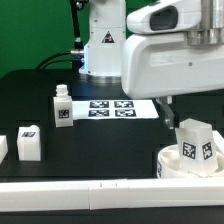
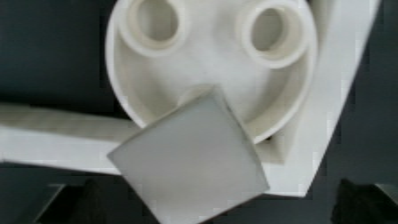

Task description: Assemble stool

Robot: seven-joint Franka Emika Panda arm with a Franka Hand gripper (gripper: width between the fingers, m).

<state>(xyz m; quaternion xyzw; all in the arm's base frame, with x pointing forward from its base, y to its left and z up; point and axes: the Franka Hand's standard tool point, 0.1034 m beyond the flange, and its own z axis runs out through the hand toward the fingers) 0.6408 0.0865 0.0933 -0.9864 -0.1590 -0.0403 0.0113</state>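
Bright and even from overhead in the exterior view; white plastic almost blown out against the black table (image 1: pixel 40 95), only faint soft shadows at the bases. Coarse, low in detail. Dimmer and greyer in the wrist view, blurred throughout: seat (image 2: pixel 187 70) soft-edged, leg (image 2: pixel 187 165) closest to the lens a featureless, out-of-focus slab.

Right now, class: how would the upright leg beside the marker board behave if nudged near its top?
The leg stands tall on a small base, so it would probably tip. Nudged low, it may slide on the smooth table. It looks rigid, unlikely to flex.
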